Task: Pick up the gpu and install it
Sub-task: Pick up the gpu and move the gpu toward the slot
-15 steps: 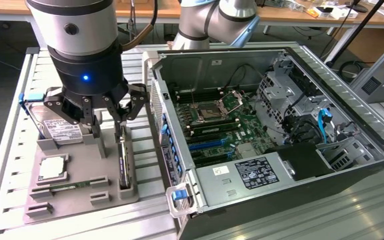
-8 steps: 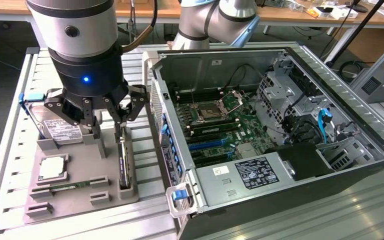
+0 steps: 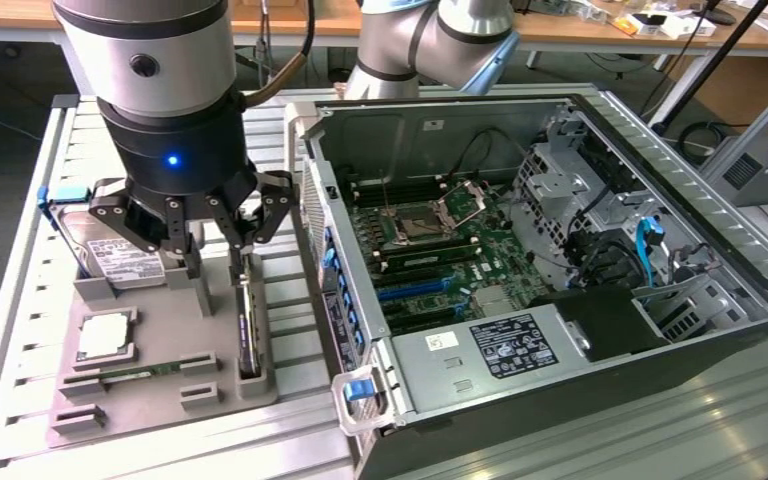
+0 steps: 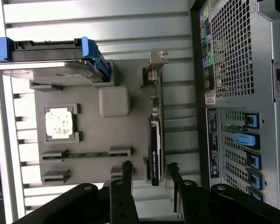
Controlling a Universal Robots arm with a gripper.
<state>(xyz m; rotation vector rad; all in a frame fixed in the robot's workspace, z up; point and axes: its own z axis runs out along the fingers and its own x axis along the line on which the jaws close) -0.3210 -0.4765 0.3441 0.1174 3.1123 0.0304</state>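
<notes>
The gpu (image 3: 247,335) stands thin edge-on in a slot of the grey fixture plate (image 3: 164,335), just beside the open computer case (image 3: 531,250). In the wrist view the gpu (image 4: 155,140) is a black card with its silver end bracket (image 4: 154,65) at the far end. My gripper (image 3: 213,262) hangs open high above the plate, over the card's end away from the bracket. In the wrist view the gripper (image 4: 149,173) has one dark finger on each side of that end. Nothing is held between the fingers.
On the fixture plate (image 4: 126,135) also sit a silver hard drive in a blue frame (image 3: 111,250) (image 4: 51,65), a processor chip (image 3: 104,340) (image 4: 60,123), a slim green memory stick (image 3: 137,375) (image 4: 86,155) and a grey post (image 4: 114,101). The motherboard (image 3: 444,250) lies inside the case.
</notes>
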